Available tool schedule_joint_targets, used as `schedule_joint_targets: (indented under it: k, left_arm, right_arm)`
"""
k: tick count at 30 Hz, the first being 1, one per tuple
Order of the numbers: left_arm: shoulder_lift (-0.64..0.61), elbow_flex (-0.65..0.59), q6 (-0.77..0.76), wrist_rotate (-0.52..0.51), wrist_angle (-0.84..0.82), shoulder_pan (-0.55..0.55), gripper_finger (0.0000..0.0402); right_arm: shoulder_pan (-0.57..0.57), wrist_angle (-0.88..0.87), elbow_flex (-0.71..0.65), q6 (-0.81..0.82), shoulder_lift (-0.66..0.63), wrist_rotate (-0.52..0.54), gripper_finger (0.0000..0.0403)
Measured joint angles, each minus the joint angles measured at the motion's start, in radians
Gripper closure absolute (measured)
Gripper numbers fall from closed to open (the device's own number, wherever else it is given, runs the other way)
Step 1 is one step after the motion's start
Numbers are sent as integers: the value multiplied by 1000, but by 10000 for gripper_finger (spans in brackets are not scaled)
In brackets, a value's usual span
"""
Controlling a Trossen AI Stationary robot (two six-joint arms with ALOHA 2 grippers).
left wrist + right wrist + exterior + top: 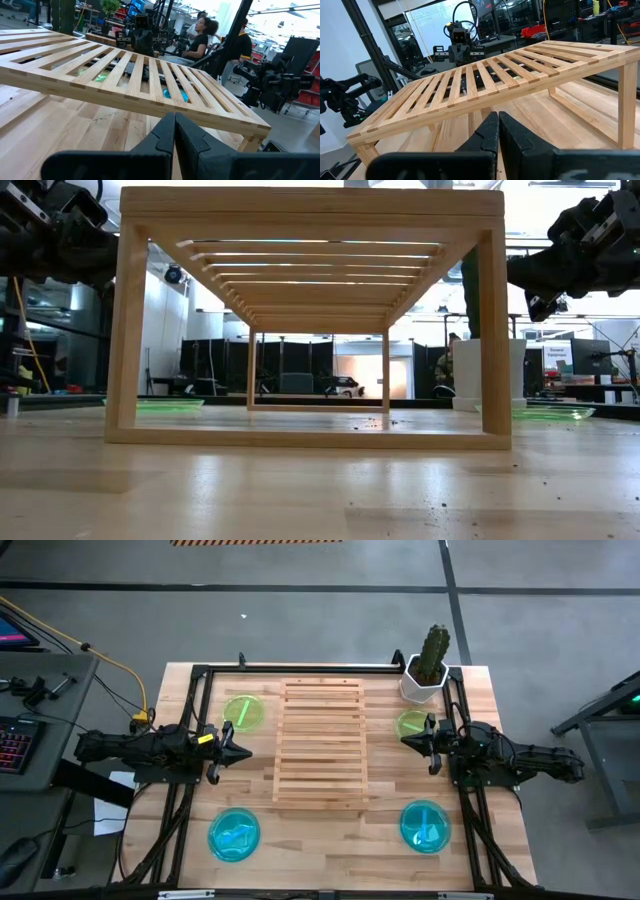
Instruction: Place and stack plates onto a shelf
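Observation:
The light-wood slatted shelf (pixel 322 743) stands on four legs in the middle of the table. Four plates lie flat on the table around it: a lime green one (pixel 243 712) at far left, a lime green one (pixel 412 724) at far right, a cyan one (pixel 234 834) at near left, a cyan one (pixel 425 825) at near right. My left gripper (pixel 248 751) hovers shut left of the shelf, pointing at it. My right gripper (pixel 404 741) hovers shut right of the shelf, just beside the far-right green plate.
A potted cactus in a white pot (pixel 428 670) stands at the table's far right corner. Black frame rails (pixel 190 700) run along both sides of the table. People sit in the room beyond (pixel 200 37). Bare wood lies between the two cyan plates along the near edge.

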Motion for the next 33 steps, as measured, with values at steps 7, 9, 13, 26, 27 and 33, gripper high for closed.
schedule_joint_targets:
  k: [7,9,13,26,27,33]
  left_arm:
    - [0,0,0,0,0,0,398]
    - [0,0,0,0,0,0,398]
    - [0,0,0,0,0,0,398]
    - [0,0,0,0,0,0,398]
    - [0,0,0,0,0,0,398]
    - [1,0,0,0,0,0,398]
  right_arm:
    - [0,0,0,0,0,0,402]
    - [0,0,0,0,0,0,402]
    - [0,0,0,-84,0,7,402]
    - [0,385,0,711,4,232,402]
    - [0,410,0,730,8,250,402]
    - [20,483,88,719,94,264,402]
